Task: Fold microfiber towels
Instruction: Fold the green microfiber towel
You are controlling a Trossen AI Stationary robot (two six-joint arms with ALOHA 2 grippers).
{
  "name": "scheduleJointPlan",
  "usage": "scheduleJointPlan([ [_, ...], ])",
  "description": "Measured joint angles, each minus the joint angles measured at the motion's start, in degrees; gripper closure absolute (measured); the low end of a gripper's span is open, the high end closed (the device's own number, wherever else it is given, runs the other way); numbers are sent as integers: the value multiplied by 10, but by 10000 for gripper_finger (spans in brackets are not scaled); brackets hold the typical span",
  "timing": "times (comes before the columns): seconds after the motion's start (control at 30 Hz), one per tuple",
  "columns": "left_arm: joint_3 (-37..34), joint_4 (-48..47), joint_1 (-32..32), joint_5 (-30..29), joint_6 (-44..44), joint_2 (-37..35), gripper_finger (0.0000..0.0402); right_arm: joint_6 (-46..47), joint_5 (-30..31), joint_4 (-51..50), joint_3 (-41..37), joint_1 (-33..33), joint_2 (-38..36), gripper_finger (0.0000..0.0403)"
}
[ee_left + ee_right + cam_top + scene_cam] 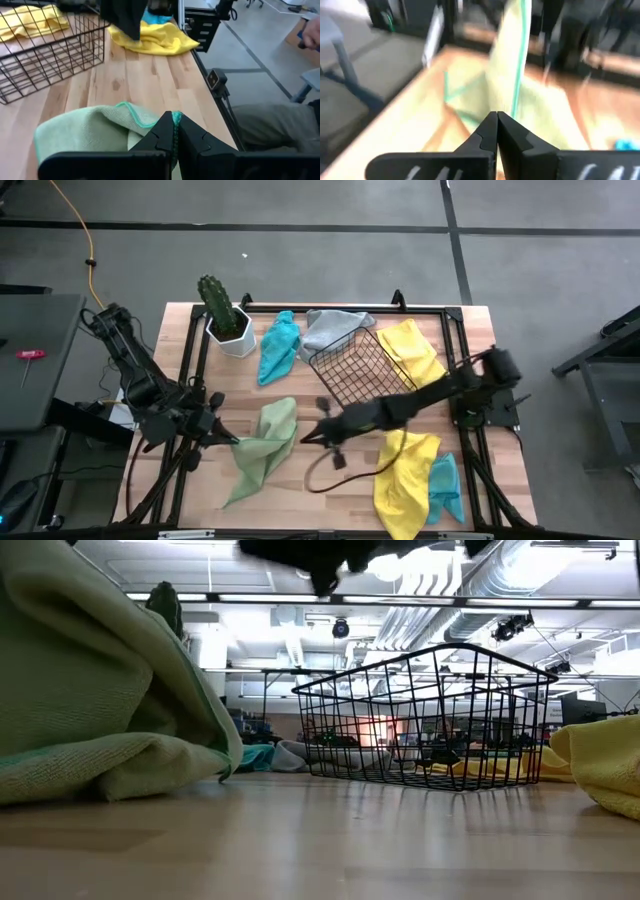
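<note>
The left gripper (222, 432) pinches the light green towel (262, 448) in its fingers, apparently lifting it off the desk (330, 480) for folding.

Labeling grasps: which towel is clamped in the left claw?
The light green towel, its teal-edged hem pinched in the left claw. The yellow, teal and grey ones lie untouched.

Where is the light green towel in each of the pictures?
High view: light green towel lies left of centre, between both grippers.
Low view: big, at the left.
Left wrist view: pinched in the shut left gripper, cloth at.
Right wrist view: blurred, ahead of the fingers.
Shared landmark: black wire basket.
</note>
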Motion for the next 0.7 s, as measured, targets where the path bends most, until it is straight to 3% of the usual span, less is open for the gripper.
scheduleJointPlan([
  [0.2,0,-11,-5,-2,-15,0,401,40,13,-191,150,-5,105,390],
  [0.3,0,-10,-5,-2,-15,0,401,38,32,-271,208,-5,147,354],
  [0.4,0,-10,-5,-2,-15,0,401,15,108,-342,249,-5,176,302],
  [0.5,0,-10,-5,-2,-15,0,401,-9,183,-359,262,-2,196,249],
  [0.7,0,-10,-5,-3,-24,0,401,-25,213,-338,263,-4,232,185],
])
